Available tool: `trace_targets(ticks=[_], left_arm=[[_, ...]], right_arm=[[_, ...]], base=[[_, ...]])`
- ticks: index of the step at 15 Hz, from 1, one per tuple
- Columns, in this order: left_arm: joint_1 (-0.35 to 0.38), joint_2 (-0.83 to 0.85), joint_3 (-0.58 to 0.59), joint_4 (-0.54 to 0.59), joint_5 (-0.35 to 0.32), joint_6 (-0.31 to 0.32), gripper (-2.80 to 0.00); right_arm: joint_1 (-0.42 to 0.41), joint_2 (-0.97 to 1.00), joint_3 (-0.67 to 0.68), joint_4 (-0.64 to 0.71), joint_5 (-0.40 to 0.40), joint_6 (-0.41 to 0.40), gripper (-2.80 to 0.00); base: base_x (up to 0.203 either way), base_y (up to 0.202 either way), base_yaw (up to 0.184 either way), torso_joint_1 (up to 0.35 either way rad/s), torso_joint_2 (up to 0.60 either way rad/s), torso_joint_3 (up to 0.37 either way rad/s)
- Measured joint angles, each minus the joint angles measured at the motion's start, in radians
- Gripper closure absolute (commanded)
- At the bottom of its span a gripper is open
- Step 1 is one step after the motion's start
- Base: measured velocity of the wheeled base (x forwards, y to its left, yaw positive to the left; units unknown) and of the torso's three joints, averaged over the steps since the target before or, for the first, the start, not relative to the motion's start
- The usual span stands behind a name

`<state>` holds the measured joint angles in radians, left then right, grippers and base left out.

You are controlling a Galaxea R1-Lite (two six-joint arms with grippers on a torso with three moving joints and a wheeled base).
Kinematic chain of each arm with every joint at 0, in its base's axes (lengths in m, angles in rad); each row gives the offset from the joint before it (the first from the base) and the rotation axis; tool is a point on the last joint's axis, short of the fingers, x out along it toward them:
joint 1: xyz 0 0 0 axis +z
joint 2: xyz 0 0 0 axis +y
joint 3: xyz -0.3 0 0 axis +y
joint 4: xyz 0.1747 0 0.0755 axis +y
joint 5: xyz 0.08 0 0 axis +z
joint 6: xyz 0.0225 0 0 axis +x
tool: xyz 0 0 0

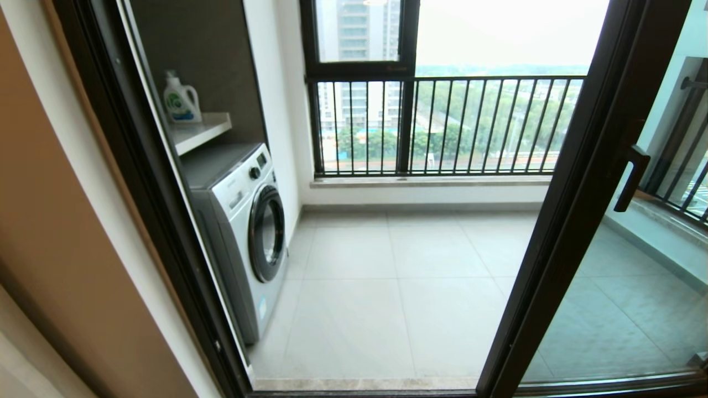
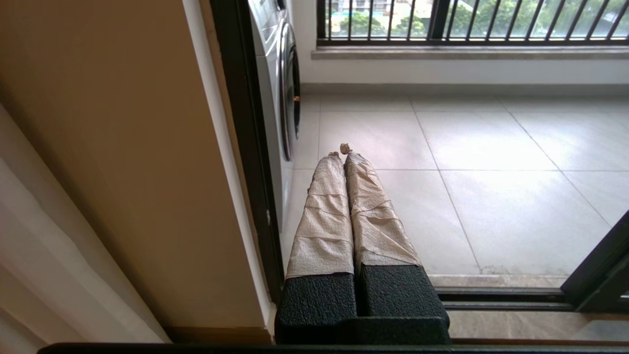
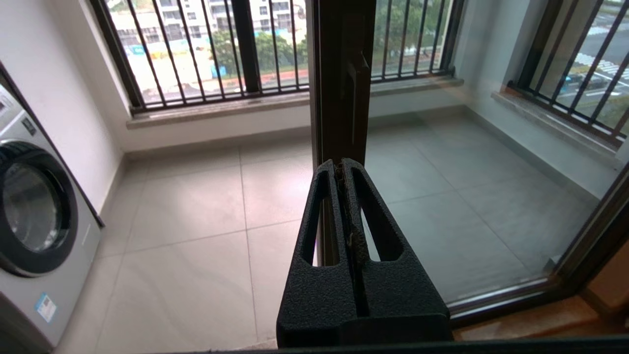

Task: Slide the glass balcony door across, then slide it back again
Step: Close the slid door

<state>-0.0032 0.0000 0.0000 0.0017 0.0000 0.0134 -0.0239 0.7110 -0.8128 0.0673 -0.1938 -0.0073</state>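
The glass balcony door (image 1: 619,309) stands slid to the right, its dark brown stile (image 1: 558,221) crossing the head view, with a black bar handle (image 1: 630,178) on it. The doorway to its left is open onto the balcony. In the right wrist view my right gripper (image 3: 340,164) is shut and empty, its tips just in front of the door's stile (image 3: 339,88); whether they touch it I cannot tell. In the left wrist view my left gripper (image 2: 342,153), fingers wrapped in beige tape, is shut and empty, low beside the left door jamb (image 2: 245,147). Neither gripper shows in the head view.
A white washing machine (image 1: 243,226) stands at the balcony's left, under a shelf with a detergent bottle (image 1: 180,99). An outer window with black railing bars (image 1: 442,127) lies at the back. The floor track (image 2: 501,297) runs along the threshold. A beige wall (image 1: 55,232) is at left.
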Motion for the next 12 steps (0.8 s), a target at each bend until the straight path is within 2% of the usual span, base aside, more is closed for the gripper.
trace_targets(ticks=[6, 10, 12], left_arm=[[0.0, 0.0, 0.0, 0.0, -0.001, 0.001, 0.0], [0.0, 0.0, 0.0, -0.002, 0.0, 0.0, 0.0], [0.0, 0.0, 0.0, -0.002, 0.0, 0.0, 0.0]], right_arm=[[-0.027, 0.281, -0.126, 0.006, -0.007, -0.025, 0.0], [-0.025, 0.376, -0.304, 0.004, 0.0, -0.071, 0.0], [-0.059, 0.438, -0.385, 0.004, 0.015, -0.115, 0.0]], base=[[0.0, 0.0, 0.0, 0.0, 0.0, 0.0], [0.0, 0.0, 0.0, 0.0, 0.0, 0.0], [0.0, 0.0, 0.0, 0.0, 0.0, 0.0]])
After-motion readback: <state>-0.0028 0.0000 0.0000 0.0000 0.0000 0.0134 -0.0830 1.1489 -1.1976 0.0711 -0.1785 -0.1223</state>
